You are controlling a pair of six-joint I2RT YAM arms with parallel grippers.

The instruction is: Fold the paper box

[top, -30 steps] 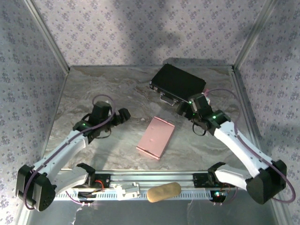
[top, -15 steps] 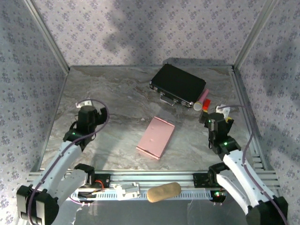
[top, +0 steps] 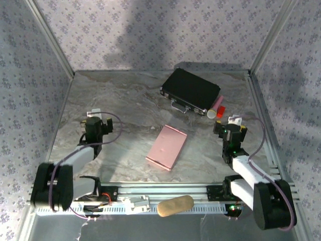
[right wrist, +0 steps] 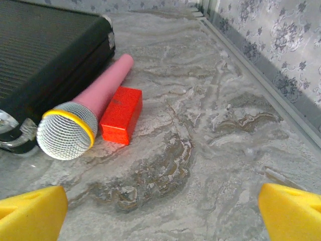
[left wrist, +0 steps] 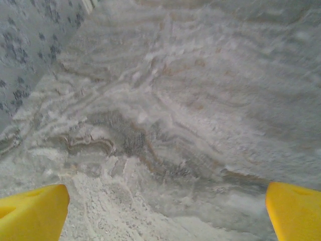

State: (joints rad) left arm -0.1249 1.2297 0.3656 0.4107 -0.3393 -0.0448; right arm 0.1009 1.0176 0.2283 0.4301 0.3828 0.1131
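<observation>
The grey marbled table [top: 125, 95] carries a black hard case [top: 190, 89] with metal latches. The paper box [top: 167, 146], a slim pink rectangle, lies flat nearer the arms than the case, apart from it. The left gripper [left wrist: 163, 213] hangs well left of the case, yellow fingers spread wide over bare marble. The right gripper [right wrist: 160, 211], beyond the case's right end, is likewise spread and empty. A pink microphone [right wrist: 88, 115] lies along the case, with a red block [right wrist: 121, 114] on its far side.
</observation>
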